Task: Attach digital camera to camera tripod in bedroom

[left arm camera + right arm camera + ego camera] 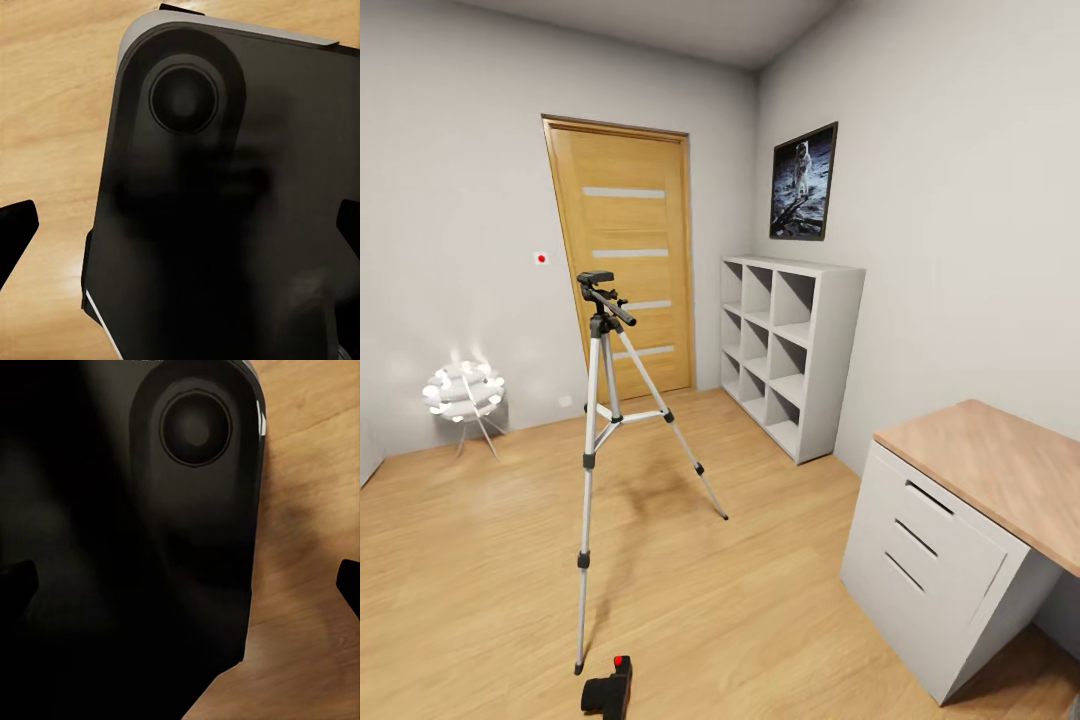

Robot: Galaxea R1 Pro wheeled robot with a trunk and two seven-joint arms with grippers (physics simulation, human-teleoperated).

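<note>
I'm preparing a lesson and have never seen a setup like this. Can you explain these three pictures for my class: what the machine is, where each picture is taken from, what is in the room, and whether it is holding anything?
These are simulator renders from a wheeled robot with two arms. The big picture comes from the camera on its head, looking into a bedroom. A tripod stands on the wood floor, its top bare. A small black camera with a red button lies on the floor by the tripod's nearest foot. Around them are a wooden door, a white cube shelf, an astronaut poster, a desk and a small white lamp.

The other two pictures come from cameras on each wrist. Both look down past a dark rounded part of the robot at the floor. The dark tips at their edges are the finger ends, spread wide, holding nothing.
</note>
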